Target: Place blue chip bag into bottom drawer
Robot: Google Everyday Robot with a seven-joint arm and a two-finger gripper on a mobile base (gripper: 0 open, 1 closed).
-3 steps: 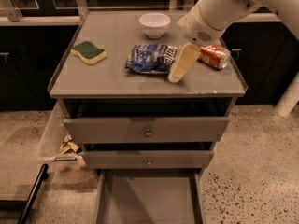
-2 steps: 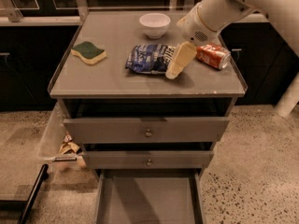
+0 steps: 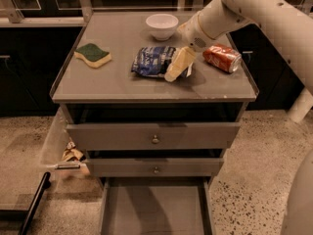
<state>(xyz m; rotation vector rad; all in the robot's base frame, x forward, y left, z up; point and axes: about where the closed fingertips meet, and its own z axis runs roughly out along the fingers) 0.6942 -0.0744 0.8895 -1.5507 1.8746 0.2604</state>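
The blue chip bag lies flat and crinkled in the middle of the grey cabinet top. My gripper reaches down from the right on the white arm, and its cream tip lies over the bag's right end. The bottom drawer is pulled out at the cabinet's foot, a flat grey tray with nothing in it.
On the top are a white bowl behind the bag, a green-and-yellow sponge at left and a red soda can at right. Two upper drawers with knobs are slightly open. Crumpled wrappers lie in a clear bin on the floor at left.
My gripper has moved left, from beside the soda can onto the right end of the blue chip bag. The bag and the other objects have not moved.
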